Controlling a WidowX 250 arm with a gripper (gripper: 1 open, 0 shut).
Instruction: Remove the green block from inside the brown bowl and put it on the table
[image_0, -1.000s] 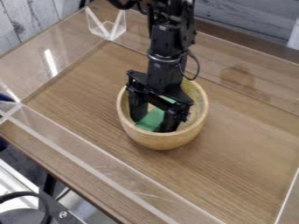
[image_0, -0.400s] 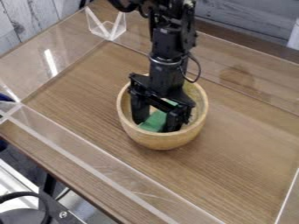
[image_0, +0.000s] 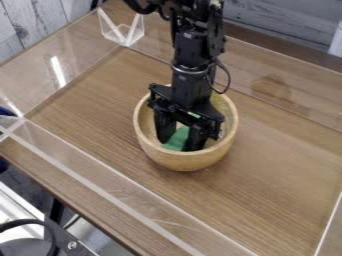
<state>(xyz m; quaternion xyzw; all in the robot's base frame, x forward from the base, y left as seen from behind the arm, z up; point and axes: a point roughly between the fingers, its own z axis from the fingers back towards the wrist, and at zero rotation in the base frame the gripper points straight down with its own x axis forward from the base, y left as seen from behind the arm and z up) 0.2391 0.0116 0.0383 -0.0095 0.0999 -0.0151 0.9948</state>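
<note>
The brown bowl (image_0: 187, 157) sits near the middle of the table (image_0: 281, 150). Inside it lies the green block (image_0: 177, 139), partly hidden by the arm. My gripper (image_0: 183, 128) points almost straight down into the bowl. Its black fingers (image_0: 164, 125) stand on either side of the block, partly drawn in. From this view I cannot make out whether the pads touch the block.
Low clear acrylic walls (image_0: 80, 170) border the tabletop on all sides. A clear bracket (image_0: 124, 30) stands at the back left corner. Black cables (image_0: 34, 235) hang below the front edge at the lower left.
The fingers have drawn closer together around the green block. The arm itself has moved only slightly, and the bowl and block have not shifted.
</note>
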